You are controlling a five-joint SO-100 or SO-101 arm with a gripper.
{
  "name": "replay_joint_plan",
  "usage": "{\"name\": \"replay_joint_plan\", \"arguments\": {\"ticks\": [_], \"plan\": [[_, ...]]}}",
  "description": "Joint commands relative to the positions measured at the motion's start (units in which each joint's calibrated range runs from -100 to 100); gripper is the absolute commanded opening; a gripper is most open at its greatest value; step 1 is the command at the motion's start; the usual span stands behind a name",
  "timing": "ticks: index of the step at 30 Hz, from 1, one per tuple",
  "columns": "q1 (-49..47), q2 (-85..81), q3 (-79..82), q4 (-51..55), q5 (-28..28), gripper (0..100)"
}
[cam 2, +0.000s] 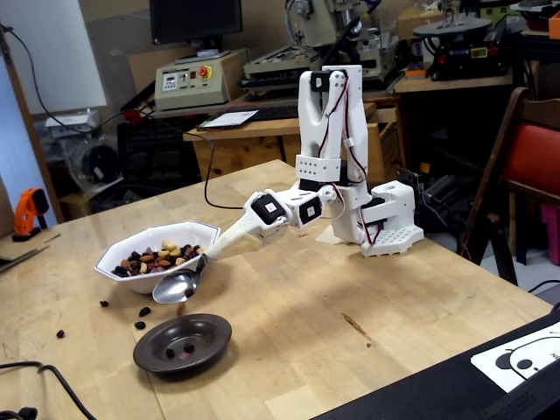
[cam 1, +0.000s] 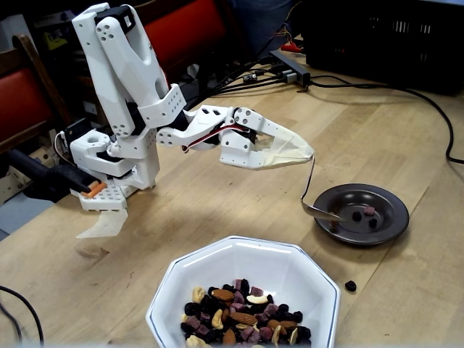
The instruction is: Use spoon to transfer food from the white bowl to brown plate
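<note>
My gripper (cam 1: 310, 154), wrapped in whitish tape, is shut on the handle end of the silver spoon (cam 1: 322, 213). The spoon hangs down, its bowl over the near-left rim of the brown plate (cam 1: 386, 206). A few pieces of food (cam 1: 368, 211) lie in the plate. In the other fixed view the gripper (cam 2: 210, 255) holds the spoon (cam 2: 175, 286) tilted a little above the plate (cam 2: 210, 331), and a brown piece (cam 2: 180, 307) shows just under it. The white bowl (cam 1: 239, 264) holds a heap of nuts and dried fruit (cam 1: 243, 319). That bowl (cam 2: 199, 233) stands just behind the spoon.
A loose raisin (cam 1: 350, 286) lies on the wooden table between bowl and plate, and several more bits (cam 2: 140, 318) lie near the plate. Black cables (cam 1: 435, 109) run along the table's far side. The arm's white base (cam 2: 385, 229) stands at the back.
</note>
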Motion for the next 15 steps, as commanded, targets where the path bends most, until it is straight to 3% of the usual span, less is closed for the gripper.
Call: {"name": "replay_joint_plan", "arguments": {"ticks": [1,9,15], "plan": [[-0.09,-3.54,-0.11,-0.5,0.15,2],[-0.16,-3.54,-0.64,-0.5,0.63,2],[-0.39,-3.54,-0.29,-0.81,7.96,2]]}}
